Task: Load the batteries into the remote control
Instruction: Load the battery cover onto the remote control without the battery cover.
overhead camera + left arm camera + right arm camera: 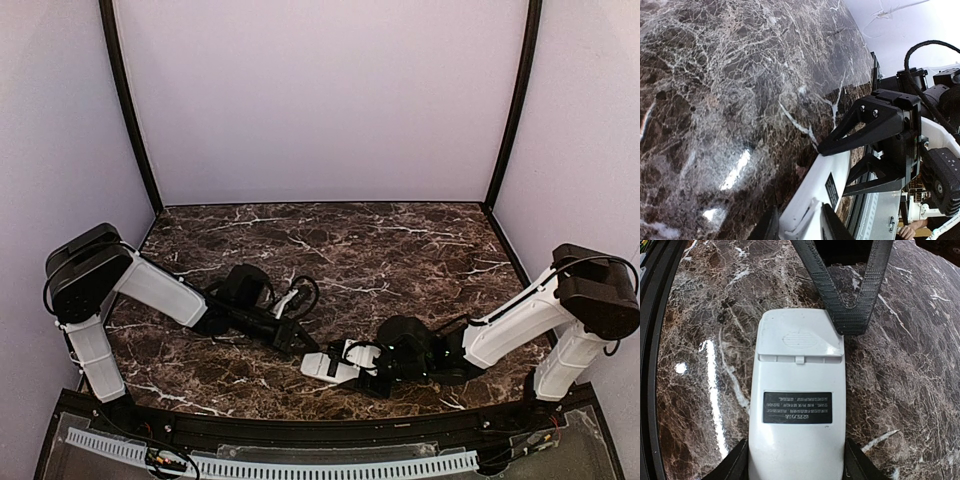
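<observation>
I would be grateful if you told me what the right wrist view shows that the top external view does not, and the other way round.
Only the right wrist view: the remote control lies back up, with its battery cover in place and a dark label mid-body.
Only the top external view: the whole left arm and right arm, and the pale enclosure walls.
Both: the marble table, the right gripper clamping the remote's sides, and the left gripper at its cover end.
</observation>
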Action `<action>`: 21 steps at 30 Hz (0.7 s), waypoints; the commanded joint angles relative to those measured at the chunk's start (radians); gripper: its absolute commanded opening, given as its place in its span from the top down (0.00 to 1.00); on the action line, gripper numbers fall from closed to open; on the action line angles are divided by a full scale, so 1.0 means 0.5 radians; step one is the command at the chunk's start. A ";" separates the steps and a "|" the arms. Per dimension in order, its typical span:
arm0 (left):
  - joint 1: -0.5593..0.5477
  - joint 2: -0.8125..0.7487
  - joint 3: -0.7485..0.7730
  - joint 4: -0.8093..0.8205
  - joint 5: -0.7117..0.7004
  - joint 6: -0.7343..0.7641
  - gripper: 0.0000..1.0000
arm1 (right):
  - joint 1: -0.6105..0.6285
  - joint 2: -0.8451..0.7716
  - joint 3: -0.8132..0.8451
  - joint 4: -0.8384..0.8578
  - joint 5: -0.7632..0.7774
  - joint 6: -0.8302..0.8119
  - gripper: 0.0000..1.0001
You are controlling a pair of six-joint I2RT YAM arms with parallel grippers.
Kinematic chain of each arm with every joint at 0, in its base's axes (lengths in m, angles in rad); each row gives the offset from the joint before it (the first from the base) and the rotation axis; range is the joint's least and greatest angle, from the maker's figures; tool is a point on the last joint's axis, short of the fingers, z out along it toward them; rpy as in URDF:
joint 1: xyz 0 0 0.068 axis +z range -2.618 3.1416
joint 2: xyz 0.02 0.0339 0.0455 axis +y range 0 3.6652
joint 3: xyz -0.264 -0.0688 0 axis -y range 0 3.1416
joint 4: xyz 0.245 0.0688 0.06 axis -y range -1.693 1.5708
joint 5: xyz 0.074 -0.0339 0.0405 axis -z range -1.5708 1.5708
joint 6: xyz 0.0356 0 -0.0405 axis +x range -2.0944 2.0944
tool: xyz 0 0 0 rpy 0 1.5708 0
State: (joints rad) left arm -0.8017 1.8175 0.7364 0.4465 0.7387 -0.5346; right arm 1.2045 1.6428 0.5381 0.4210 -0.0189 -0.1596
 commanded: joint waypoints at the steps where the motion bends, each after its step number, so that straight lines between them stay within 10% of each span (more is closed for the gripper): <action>1: -0.013 -0.088 -0.013 -0.130 -0.066 0.073 0.67 | 0.019 -0.021 -0.026 0.031 0.001 0.001 1.00; 21: -0.066 -0.176 -0.042 -0.331 -0.194 0.111 0.39 | 0.020 0.019 0.013 -0.004 0.106 0.031 1.00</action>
State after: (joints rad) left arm -0.8143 1.7535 0.7357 0.3115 0.6449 -0.4801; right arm 1.2045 1.6428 0.5385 0.4194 -0.0044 -0.1551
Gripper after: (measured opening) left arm 0.623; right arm 0.541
